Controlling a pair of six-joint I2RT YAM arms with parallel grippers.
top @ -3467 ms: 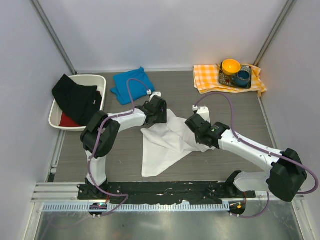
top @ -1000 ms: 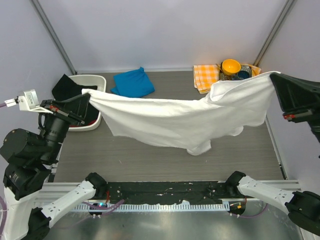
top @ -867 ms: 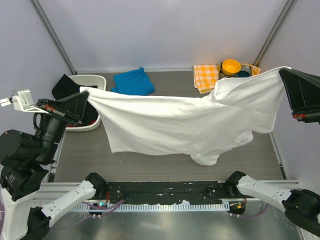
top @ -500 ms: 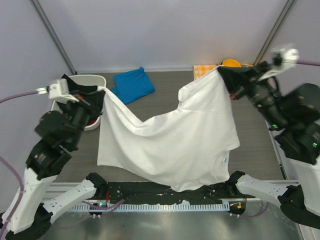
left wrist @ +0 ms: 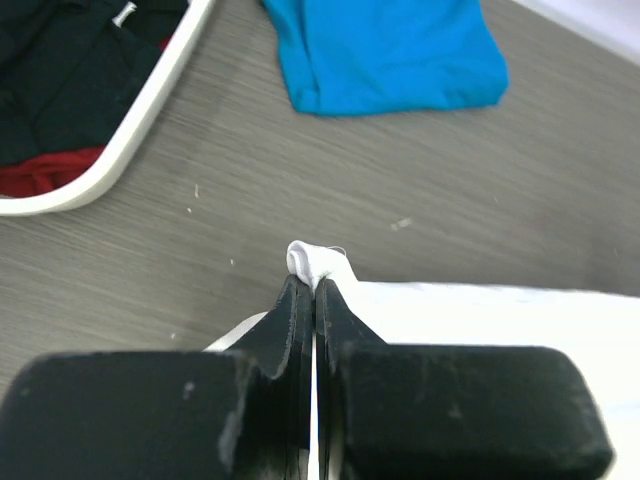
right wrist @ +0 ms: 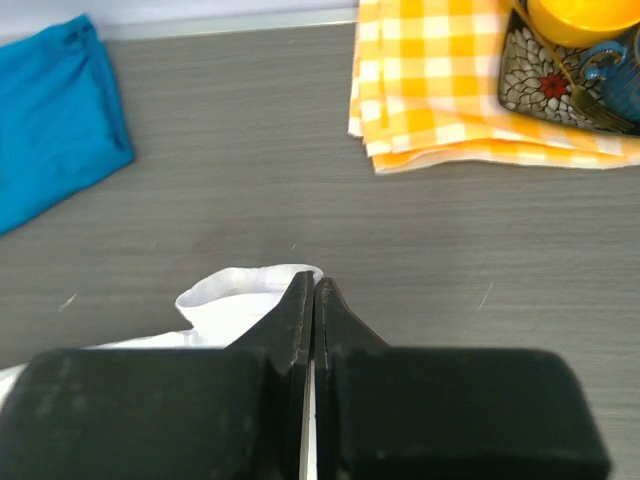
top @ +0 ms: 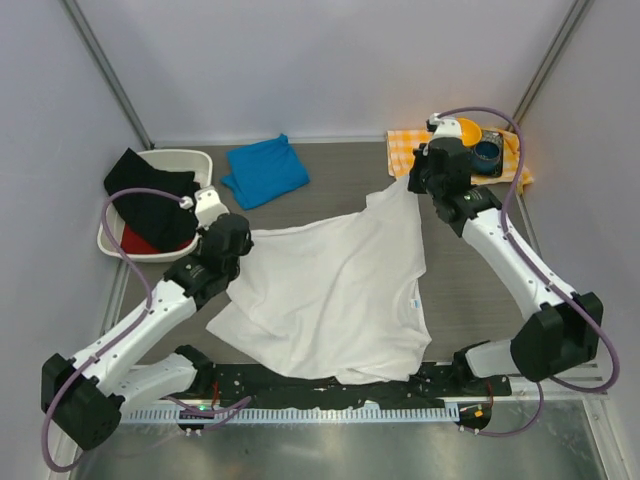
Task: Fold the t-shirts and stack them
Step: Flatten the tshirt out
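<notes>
The white t-shirt point(top: 340, 290) hangs spread over the table's middle, its near hem hanging over the front rail. My left gripper point(top: 240, 232) is shut on its far-left corner; in the left wrist view a small white bunch point(left wrist: 312, 262) pokes out past the left gripper point(left wrist: 315, 285). My right gripper point(top: 412, 180) is shut on the far-right corner, where a white fold point(right wrist: 245, 290) shows beside the right gripper point(right wrist: 313, 285). The blue t-shirt point(top: 265, 170) lies folded at the back, and it shows in both wrist views point(left wrist: 390, 50) point(right wrist: 50, 120).
A white bin point(top: 185, 160) with black and red clothes point(top: 150, 195) stands at the back left. At the back right, an orange-and-white checked cloth point(top: 420, 150) carries a patterned tray point(top: 462, 162) with an orange bowl point(top: 462, 130) and a blue cup point(top: 487, 152).
Both arms have lifted the white t-shirt and spread it out above the table. It now hangs spread out, with both corners still gripped.
</notes>
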